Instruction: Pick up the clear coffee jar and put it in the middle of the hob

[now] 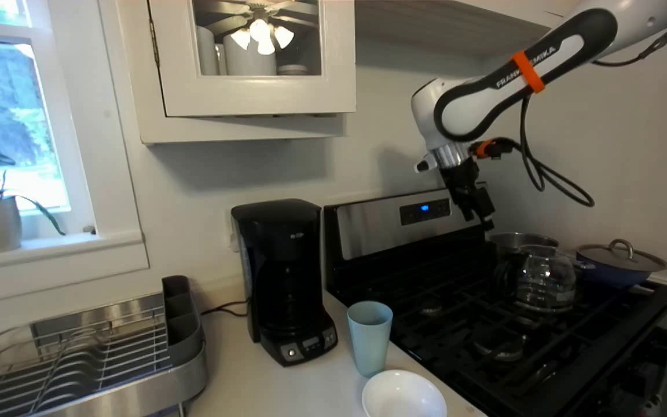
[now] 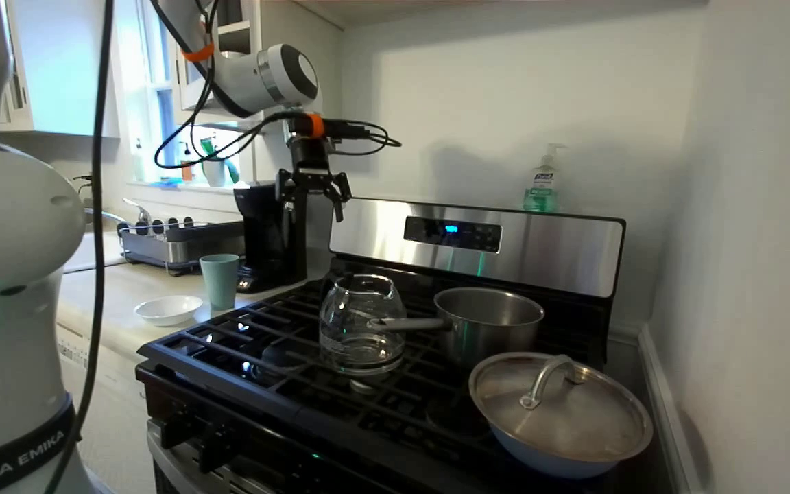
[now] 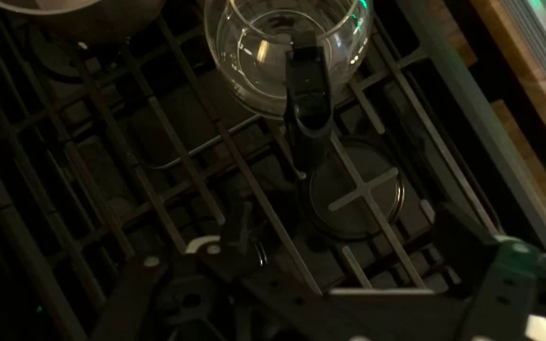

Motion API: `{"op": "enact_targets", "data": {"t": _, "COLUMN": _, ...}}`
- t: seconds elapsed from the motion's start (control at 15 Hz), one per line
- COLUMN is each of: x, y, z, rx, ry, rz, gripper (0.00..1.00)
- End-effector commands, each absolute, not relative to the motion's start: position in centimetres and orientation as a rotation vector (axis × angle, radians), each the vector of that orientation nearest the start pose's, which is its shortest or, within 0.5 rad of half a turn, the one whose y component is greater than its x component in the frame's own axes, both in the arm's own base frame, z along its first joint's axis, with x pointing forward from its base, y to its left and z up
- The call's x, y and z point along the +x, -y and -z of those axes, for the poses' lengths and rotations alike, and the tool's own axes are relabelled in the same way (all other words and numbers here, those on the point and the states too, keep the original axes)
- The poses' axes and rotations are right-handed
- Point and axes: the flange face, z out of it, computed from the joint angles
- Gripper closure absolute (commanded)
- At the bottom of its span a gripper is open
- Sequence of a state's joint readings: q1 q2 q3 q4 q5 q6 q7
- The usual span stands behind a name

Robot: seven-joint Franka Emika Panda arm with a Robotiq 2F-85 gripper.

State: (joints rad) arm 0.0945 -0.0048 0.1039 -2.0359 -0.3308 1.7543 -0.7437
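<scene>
The clear coffee jar [image 1: 546, 284] stands upright on the grates of the black hob [image 1: 504, 353]. In an exterior view the jar [image 2: 361, 343] is beside the steel saucepan, on the hob [image 2: 230, 343]. In the wrist view the jar [image 3: 254, 61] is at top centre, its black handle [image 3: 308, 94] pointing toward the jaws. My gripper [image 1: 478, 222] hangs above the back of the hob, fingers down; it also shows in an exterior view [image 2: 314, 214]. In the wrist view the gripper [image 3: 341, 218] has its fingers wide apart with nothing between them, over a burner and apart from the jar.
A steel saucepan [image 2: 491, 315] stands behind the jar, its handle overlapping the jar in view. A lidded blue pan [image 2: 559, 412] is on the hob. A black coffee maker [image 1: 287, 278], a light blue cup [image 1: 369, 336] and a white bowl [image 1: 404, 397] stand on the counter.
</scene>
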Motion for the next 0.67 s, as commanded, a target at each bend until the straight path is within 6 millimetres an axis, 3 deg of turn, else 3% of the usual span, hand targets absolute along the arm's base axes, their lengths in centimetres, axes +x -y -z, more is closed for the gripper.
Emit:
{"op": "enact_targets", "data": {"t": 0.0, "x": 48.6, "y": -4.6, "z": -48.3, "rx": -2.959, "ry": 1.429, "rz": -0.384, "gripper": 0.00}}
{"op": "enact_targets", "data": {"t": 0.27, "x": 45.3, "y": -0.9, "z": -52.7, "rx": -3.079, "ry": 1.182, "rz": -0.167, "gripper": 0.00}}
{"op": "enact_targets", "data": {"t": 0.33, "x": 47.9, "y": -2.1, "z": -51.6, "rx": -3.042, "ry": 1.301, "rz": -0.277, "gripper": 0.00}}
{"op": "enact_targets", "data": {"t": 0.47, "x": 46.3, "y": -0.8, "z": -53.1, "rx": -3.074, "ry": 1.237, "rz": -0.220, "gripper": 0.00}}
{"op": "enact_targets", "data": {"t": 0.6, "x": 45.6, "y": -0.7, "z": -53.2, "rx": -3.081, "ry": 1.221, "rz": -0.207, "gripper": 0.00}}
